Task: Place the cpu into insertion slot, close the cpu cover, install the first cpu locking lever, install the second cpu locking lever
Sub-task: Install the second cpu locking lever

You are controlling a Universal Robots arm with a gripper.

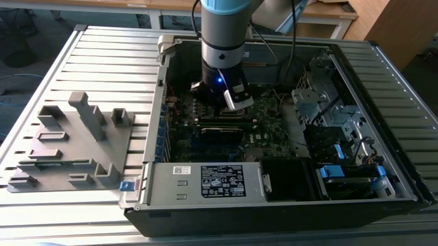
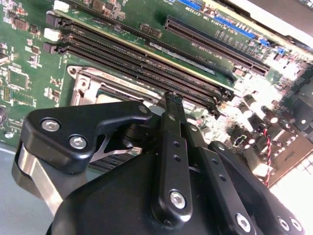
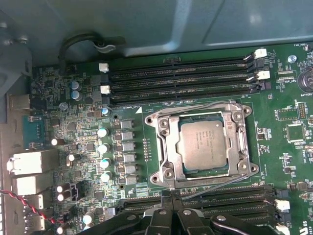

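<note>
Second wrist view first: the hand (image 2: 173,100) is seen edge-on, low over the green motherboard (image 2: 29,83). In the first wrist view the two fingers look pressed together at the tips and nothing can be made out between them, so it's judged shut and empty. It's parked right at the thin wire lever (image 3: 220,186) running along the near side of the socket. Judging from that, a closed tip is being used as a pusher on that lever and not as a pincher.

The cpu (image 3: 203,144) is already seated in the insertion slot (image 3: 244,147), lying flat with its dull metal top facing up. Being square, no real long axis can be given; its edges run parallel to the long black memory slots (image 3: 181,78) on either side. The cpu cover (image 3: 168,147) is folded down around it, framing the chip. A second wire lever (image 3: 195,108) is laid along the far edge of the frame; whether either lever is fully hooked can't be told.

Further out, the arm (image 1: 222,31) is dropped straight down into the open computer case (image 1: 205,184). That case sits on the slatted desk (image 1: 102,61), next to a grey parts fixture (image 1: 68,143).
</note>
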